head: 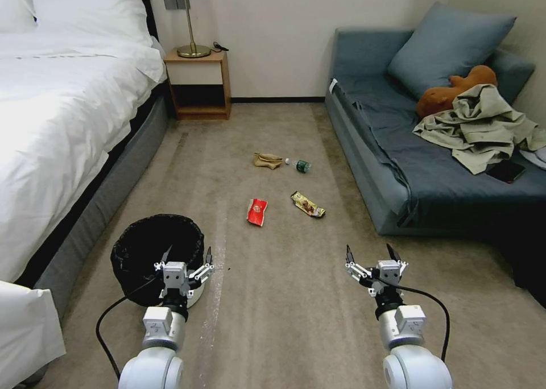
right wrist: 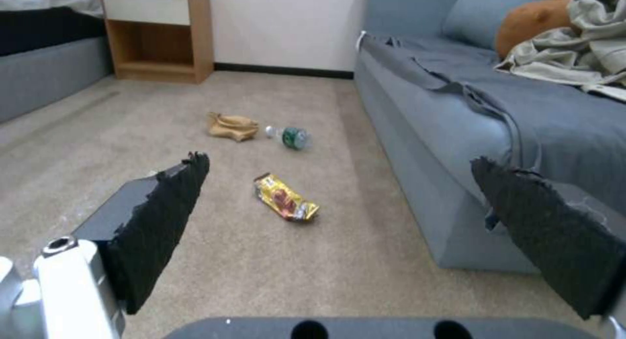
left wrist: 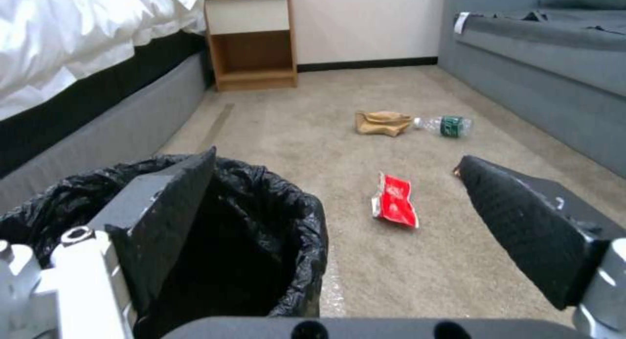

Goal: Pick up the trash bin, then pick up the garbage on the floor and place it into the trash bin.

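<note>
While the trash bin (head: pixel 149 252) stands on the floor (head: pixel 273 298) beside the bed (head: pixel 62 121), the left gripper (head: pixel 186 258) hovers at its near rim, jaws spread, seemingly not touching it. The right gripper (head: pixel 371 254) hangs open over bare carpet. Ahead lie the red wrapper (head: pixel 257 211), gold wrapper (head: pixel 307 205), bottle (head: pixel 299 164) and paper bag (head: pixel 267 160).

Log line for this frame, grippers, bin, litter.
left gripper: open, above trash bin rim | right gripper: open, over bare floor | bin: on floor, ungrasped | garbage: four pieces on floor
</note>
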{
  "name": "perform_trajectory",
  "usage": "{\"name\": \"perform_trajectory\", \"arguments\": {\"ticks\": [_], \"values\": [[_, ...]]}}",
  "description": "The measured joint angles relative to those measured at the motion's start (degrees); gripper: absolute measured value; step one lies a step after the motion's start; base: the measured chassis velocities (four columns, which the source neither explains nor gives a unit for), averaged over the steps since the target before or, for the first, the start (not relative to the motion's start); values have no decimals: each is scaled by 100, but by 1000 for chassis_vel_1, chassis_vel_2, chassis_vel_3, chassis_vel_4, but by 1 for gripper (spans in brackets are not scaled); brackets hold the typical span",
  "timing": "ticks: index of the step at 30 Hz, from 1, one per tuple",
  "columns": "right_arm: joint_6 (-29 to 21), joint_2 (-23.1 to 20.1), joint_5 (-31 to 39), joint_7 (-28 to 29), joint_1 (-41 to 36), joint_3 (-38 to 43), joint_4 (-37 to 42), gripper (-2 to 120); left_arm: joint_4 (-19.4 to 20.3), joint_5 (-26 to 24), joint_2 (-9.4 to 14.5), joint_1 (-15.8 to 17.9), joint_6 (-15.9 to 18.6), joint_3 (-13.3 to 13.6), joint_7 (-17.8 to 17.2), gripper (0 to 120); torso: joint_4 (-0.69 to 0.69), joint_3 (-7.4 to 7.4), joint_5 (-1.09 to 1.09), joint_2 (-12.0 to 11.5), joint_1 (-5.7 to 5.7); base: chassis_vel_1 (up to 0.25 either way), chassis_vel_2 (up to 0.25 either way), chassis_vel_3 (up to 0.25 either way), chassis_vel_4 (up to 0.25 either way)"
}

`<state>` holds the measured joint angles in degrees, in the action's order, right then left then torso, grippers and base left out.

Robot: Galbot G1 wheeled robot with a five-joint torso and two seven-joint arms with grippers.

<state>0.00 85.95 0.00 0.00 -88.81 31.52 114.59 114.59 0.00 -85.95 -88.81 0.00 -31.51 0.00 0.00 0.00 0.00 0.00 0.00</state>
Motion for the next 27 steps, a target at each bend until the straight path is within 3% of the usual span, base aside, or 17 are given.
{"name": "perform_trajectory", "arguments": {"ticks": [27], "values": [[7,0,0,0,-4,3,0,100,0,0,0,0,-4,0,0,100,0,0,0,0,0,0,0,0,0]]}}
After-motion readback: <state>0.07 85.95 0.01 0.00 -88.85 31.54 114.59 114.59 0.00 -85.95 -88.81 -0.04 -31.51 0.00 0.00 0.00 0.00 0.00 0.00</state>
